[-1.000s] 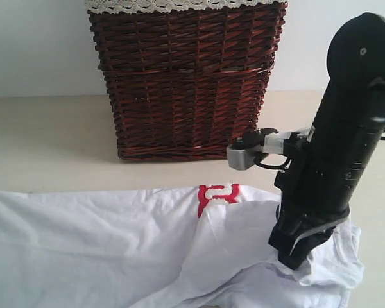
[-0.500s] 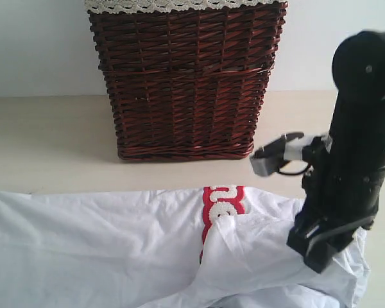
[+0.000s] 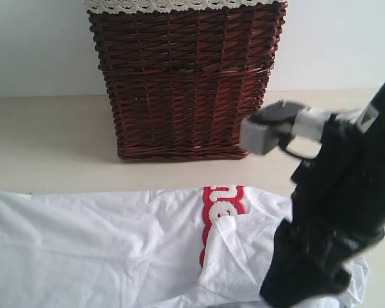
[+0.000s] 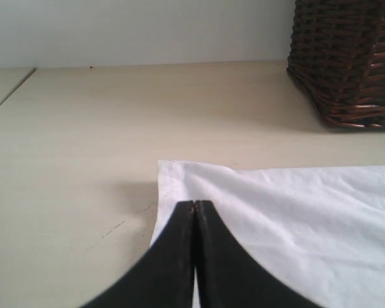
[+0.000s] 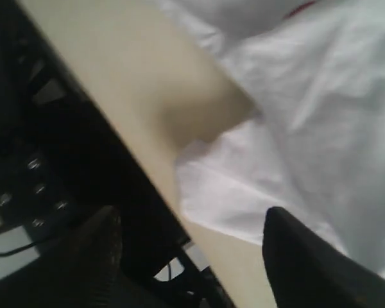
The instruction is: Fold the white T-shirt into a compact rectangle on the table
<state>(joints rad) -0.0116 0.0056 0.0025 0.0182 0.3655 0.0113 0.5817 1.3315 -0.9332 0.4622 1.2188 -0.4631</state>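
White T-shirt (image 3: 102, 244): spread wrinkled over the near part of the table (image 3: 51, 141), reaching from its left side almost to its right. Folded over itself at the right end, with a red band (image 3: 221, 200) of fuzzy white letters showing at the fold. One corner lies close to the table's edge in the right wrist view (image 5: 244, 186).

Right gripper (image 5: 192, 256): open, its two dark fingers (image 5: 308, 256) well apart above that corner of cloth, with nothing between them. In the exterior view it appears as a blurred black shape (image 3: 298, 289) low over the shirt's right end, under the black right arm (image 3: 346, 192).

Left gripper (image 4: 194, 205): closed, tips pressed together over the shirt's hem (image 4: 295, 212) near its left corner. No cloth is pinched between them.

Table pale beige and matte (image 4: 83, 128), bare behind the shirt, marked with a few faint dark specks.

Dark red-brown wicker basket (image 3: 186, 83) upright toward the table's far edge, apart from the shirt, with white lace trim (image 3: 179, 5) along its top.

Plain white wall (image 3: 38, 45) behind the far edge.

Dark equipment with cables (image 5: 25, 167) beyond the table's edge in the right wrist view, blurred.
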